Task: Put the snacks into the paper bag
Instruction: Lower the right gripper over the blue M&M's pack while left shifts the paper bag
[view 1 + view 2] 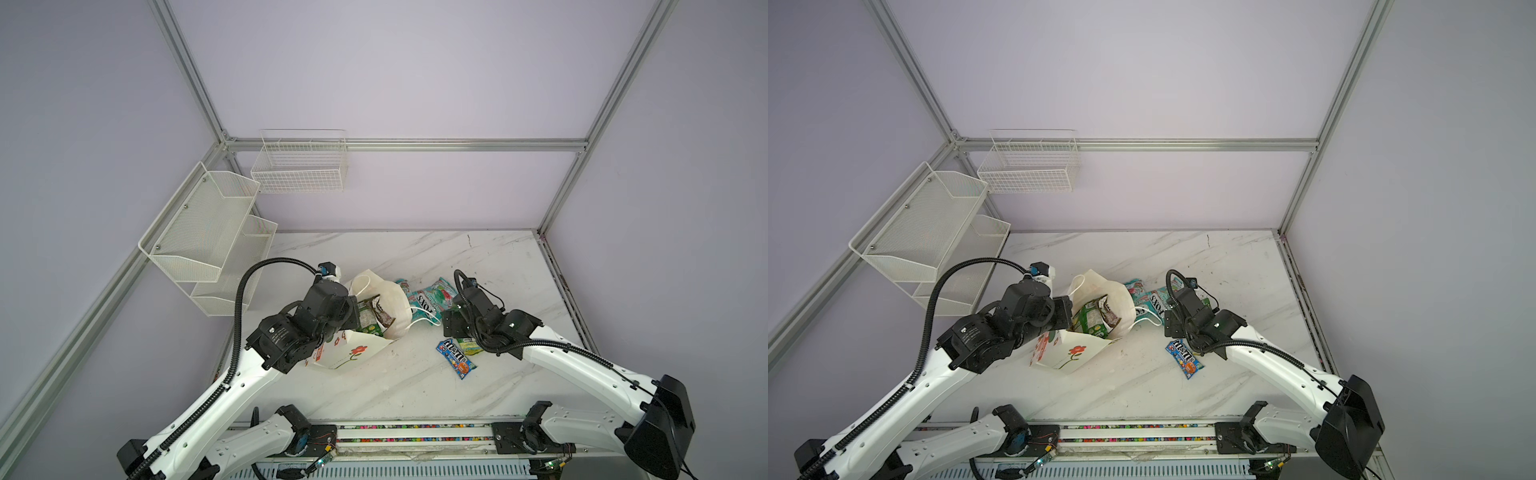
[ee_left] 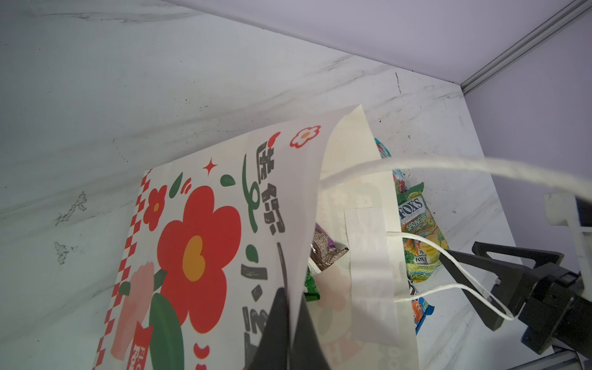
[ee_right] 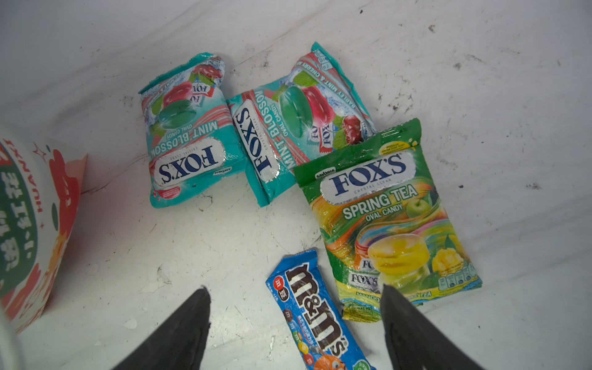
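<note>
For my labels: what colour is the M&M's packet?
The M&M's packet is blue with dark brown lettering; right wrist view shows it best.

Paper bag leaning open, seemingly packets inside; two teal pouches, green pouch, M&M's packet beside

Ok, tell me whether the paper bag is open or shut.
Open. The left gripper pinches one wall of the paper bag, mouth spread; a green packet and brown bar show inside.

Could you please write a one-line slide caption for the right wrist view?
Open right gripper above the table, facing an M&M's packet, a green FOX'S pouch and two teal FOX'S pouches.
</note>
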Robot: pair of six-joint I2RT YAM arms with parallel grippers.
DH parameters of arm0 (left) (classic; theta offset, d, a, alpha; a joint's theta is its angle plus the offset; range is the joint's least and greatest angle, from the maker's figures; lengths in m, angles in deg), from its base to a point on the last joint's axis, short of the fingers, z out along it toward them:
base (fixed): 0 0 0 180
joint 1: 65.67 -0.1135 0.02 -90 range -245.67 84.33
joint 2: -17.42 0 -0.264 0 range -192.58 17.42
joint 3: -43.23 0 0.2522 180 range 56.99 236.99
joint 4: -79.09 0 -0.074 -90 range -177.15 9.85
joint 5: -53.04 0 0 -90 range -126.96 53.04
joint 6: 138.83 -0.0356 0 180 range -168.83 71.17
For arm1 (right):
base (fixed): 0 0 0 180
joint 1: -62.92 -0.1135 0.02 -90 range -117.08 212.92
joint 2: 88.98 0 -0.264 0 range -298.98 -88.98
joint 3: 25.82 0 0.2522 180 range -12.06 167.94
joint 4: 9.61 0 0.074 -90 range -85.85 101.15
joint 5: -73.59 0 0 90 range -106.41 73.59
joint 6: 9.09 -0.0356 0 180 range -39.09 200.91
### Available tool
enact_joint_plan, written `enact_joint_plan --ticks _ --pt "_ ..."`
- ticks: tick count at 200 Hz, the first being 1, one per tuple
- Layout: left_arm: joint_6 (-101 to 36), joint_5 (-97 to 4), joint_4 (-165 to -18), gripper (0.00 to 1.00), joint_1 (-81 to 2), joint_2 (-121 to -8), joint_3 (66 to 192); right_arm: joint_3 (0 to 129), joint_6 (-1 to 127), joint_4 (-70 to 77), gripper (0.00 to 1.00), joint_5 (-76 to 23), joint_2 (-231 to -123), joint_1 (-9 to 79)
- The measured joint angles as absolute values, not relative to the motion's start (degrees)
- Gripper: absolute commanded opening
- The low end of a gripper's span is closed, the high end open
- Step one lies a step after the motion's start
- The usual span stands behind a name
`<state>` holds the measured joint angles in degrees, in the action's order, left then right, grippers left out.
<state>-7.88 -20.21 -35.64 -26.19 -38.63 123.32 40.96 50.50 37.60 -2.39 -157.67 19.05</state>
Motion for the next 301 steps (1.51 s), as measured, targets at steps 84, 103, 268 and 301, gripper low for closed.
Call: enact_joint_plan --ticks 84,103,268,301 --pt "-7.86 -19.62 -35.64 0.00 -23.87 -40.03 124.78 37.35 50.04 36.56 0.85 -4.94 -157.65 19.18" --pt "-7.86 -19.60 -35.66 0.00 -23.46 -40.19 125.22 36.37 49.75 35.72 0.85 -5.73 -157.65 19.18" --pt "-7.64 -19.01 -35.64 0.00 -22.84 -39.88 125.63 31.93 49.03 31.37 0.85 -9.38 -160.81 19.18" --pt "-7.51 -18.92 -35.62 0.00 -22.84 -39.46 125.63 30.79 49.01 30.00 0.83 -10.23 -162.00 19.18"
